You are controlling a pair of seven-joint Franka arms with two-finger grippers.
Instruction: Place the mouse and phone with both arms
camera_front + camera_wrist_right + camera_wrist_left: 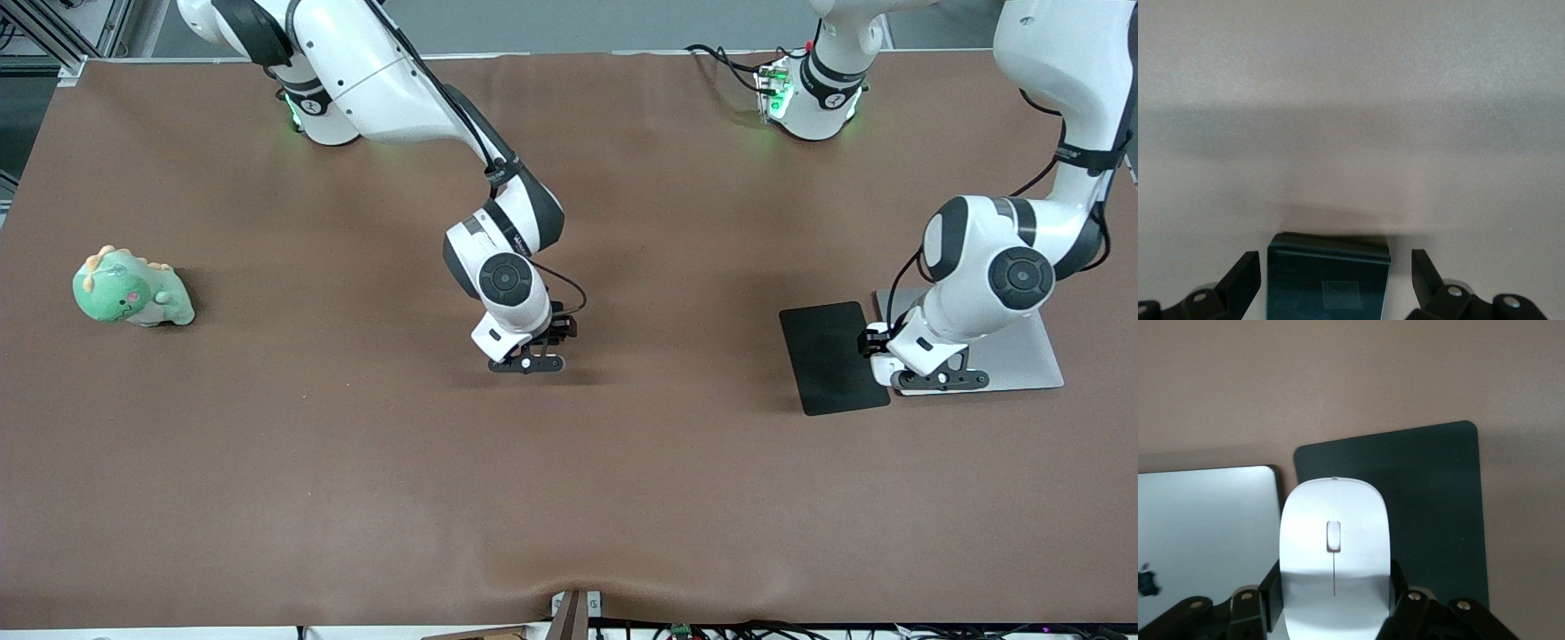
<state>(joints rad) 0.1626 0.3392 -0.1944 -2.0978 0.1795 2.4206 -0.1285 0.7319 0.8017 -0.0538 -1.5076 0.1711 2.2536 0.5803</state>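
Holds the mouse (1333,553) in the left pincer (941,380), black fingers (1401,590) pressed against its two long sides, scroll wheel and thin centre line facing up. Keeps that pincer raised at about 3 o'clock on the brown surface (569,498) as the front view shows it, over the seam where the matte black pad (831,356) meets the silver laptop (1022,356). Places the mouse's rounded nose over the pad's edge, just beside the laptop's corner; the mouse hangs well above the pad.

Spreads the right pincer (526,364) wide near the middle of the surface, close to the cloth. Shows the phone (1328,280), glossy and dark, lying flat between the two fingers (1245,280), a gap on either side, neither finger touching it. Hides the phone under the pincer in the front view.

Leaves a green plush dinosaur (132,289) at 9 o'clock, well apart from both arms.
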